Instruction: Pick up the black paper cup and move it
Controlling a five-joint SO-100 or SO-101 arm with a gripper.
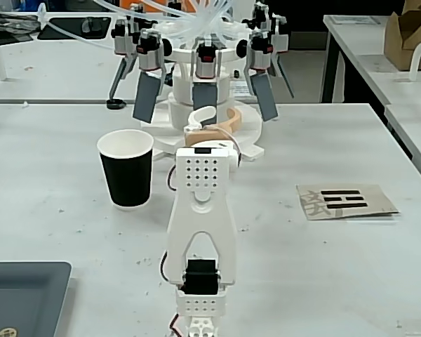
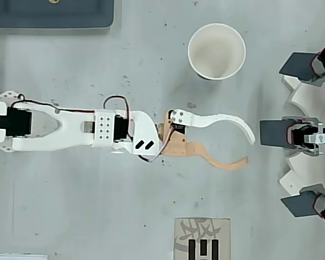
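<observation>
Cup stands apart from spread claw.

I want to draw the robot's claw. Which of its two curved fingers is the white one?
In the overhead view, the white curved finger is the pincer's upper one, nearer the black paper cup; the lower finger is tan.

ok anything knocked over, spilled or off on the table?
Nothing stands out. The black paper cup stands upright and looks empty in the overhead view, with no spill around it. The pincer is open, clear of the cup. A printed card lies flat on the table.
</observation>
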